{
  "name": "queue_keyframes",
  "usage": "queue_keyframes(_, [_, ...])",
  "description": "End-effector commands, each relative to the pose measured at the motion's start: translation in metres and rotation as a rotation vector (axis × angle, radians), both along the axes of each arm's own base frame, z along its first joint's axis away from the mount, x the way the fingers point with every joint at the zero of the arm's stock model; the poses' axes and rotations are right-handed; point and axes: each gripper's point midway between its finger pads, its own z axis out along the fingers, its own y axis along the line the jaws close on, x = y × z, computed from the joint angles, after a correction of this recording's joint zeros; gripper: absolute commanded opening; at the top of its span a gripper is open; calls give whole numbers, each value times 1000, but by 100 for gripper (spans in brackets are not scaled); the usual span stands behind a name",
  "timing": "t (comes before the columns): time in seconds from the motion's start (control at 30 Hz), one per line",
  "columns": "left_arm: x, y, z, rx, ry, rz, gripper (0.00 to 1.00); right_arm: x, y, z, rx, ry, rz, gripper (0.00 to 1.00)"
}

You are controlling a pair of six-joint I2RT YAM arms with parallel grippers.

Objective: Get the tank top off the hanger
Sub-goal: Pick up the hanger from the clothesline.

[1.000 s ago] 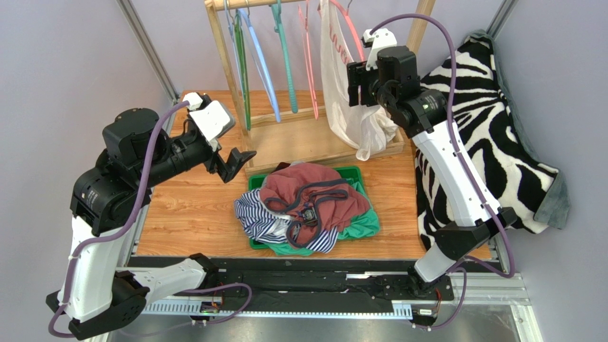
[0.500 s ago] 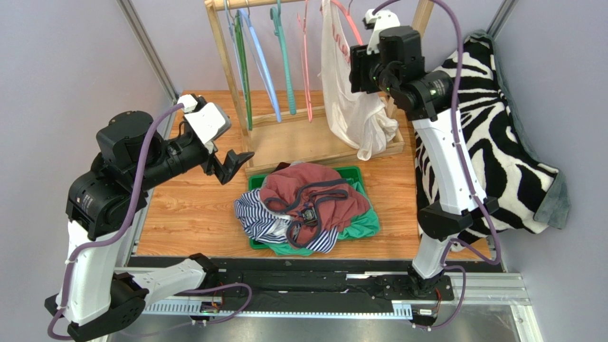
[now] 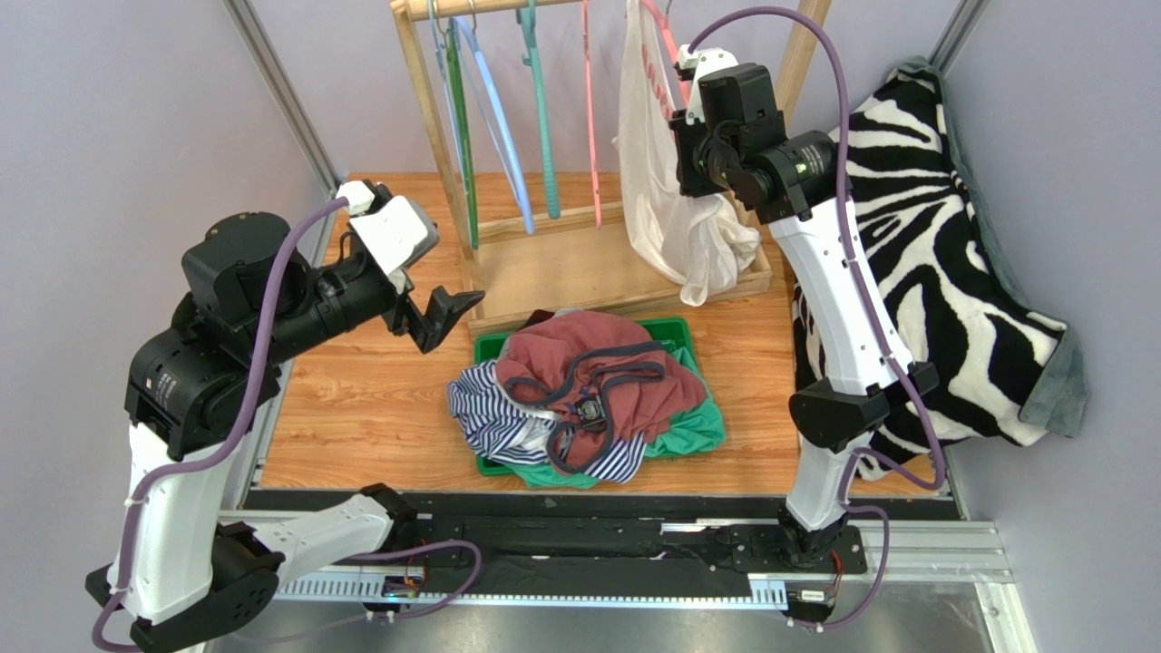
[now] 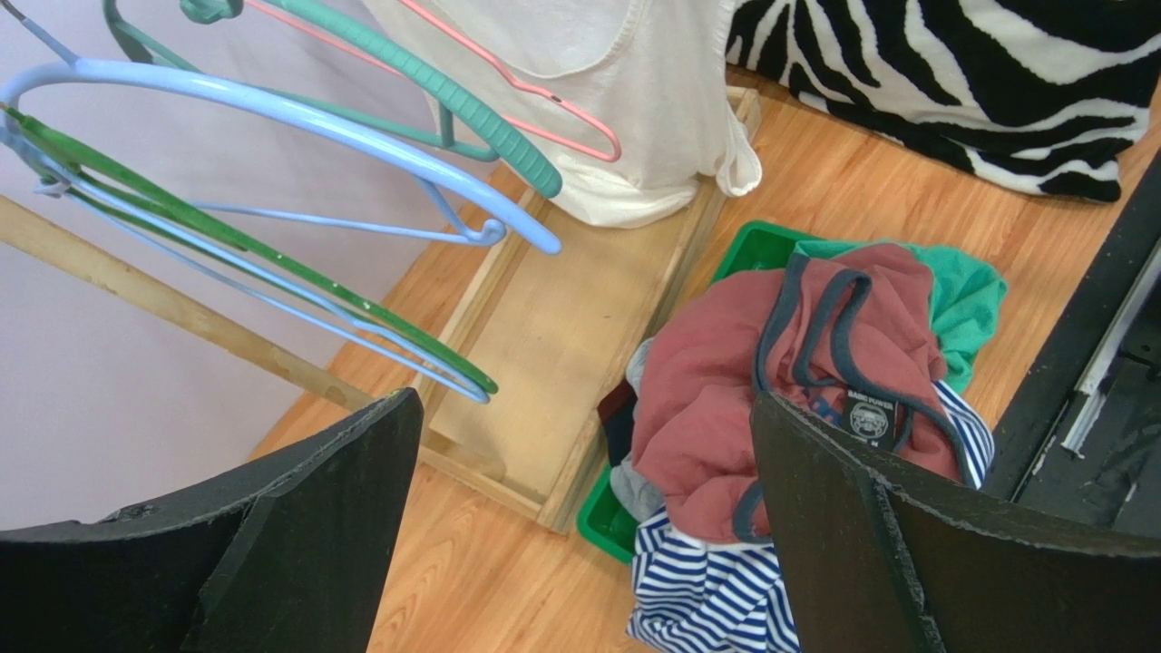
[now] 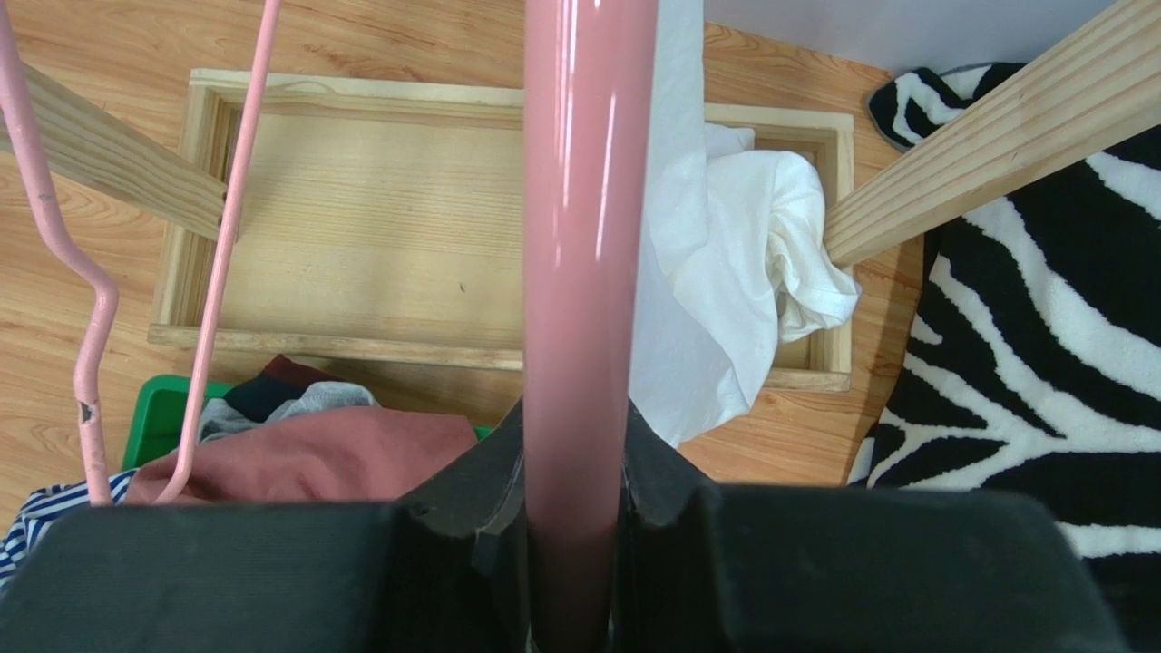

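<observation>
Our right gripper (image 5: pixel 574 510) is clamped on the pink hanger (image 5: pixel 589 204); the white tank top (image 3: pixel 665 204) hangs lengthwise just below it. Our left gripper (image 3: pixel 446 310), jaws apart, hovers well away, leftward.

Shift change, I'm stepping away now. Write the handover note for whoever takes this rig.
Left gripper: open, empty, hovering beside the clothes bin.
Right gripper: shut on the pink hanger, up at the wooden rack.
White tank top: hanging on that hanger, its lower end bunched in the rack's base.
Done: hanger gripped.
Left: get the tank top off the hanger.
</observation>
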Motion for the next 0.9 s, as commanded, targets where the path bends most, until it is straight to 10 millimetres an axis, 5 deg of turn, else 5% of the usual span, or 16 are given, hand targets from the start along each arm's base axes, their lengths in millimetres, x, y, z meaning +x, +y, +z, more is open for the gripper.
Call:
queue_keyframes(0.0, [-4, 0, 7, -36, -3, -6, 99, 3, 6, 20, 23, -80, 13, 0])
queue_keyframes(0.03, [-3, 0, 6, -34, 2, -6, 99, 1, 5, 40, 55, -154, 8, 0])
queue_keyframes(0.1, [-4, 1, 6, -36, -1, -4, 99, 4, 6, 32, 47, -173, 5, 0])
queue_keyframes(0.13, [-4, 1, 6, -34, -1, -3, 99, 9, 8, 55, 101, -272, 1, 0])
queue_keyframes(0.37, [-7, 6, 5, -33, -11, 10, 99, 1, -9, 92, 152, -539, -73, 0])
queue_keyframes(0.4, [-6, 6, 6, -34, -11, 13, 99, 4, -7, 79, 136, -534, -71, 0])
queue_keyframes(0.57, [-7, 7, 7, -33, -16, 15, 99, 12, -4, 90, 152, -605, -74, 0])
queue_keyframes(0.73, [-6, 7, 4, -29, -13, 15, 99, 20, 10, 50, 66, -382, -40, 8])
queue_keyframes(0.83, [-6, 7, 2, -24, -9, 17, 99, 10, -1, 66, 86, -417, -70, 0])
queue_keyframes(0.87, [-5, 6, 1, -24, -5, 15, 99, 10, -1, 56, 79, -410, -72, 0])
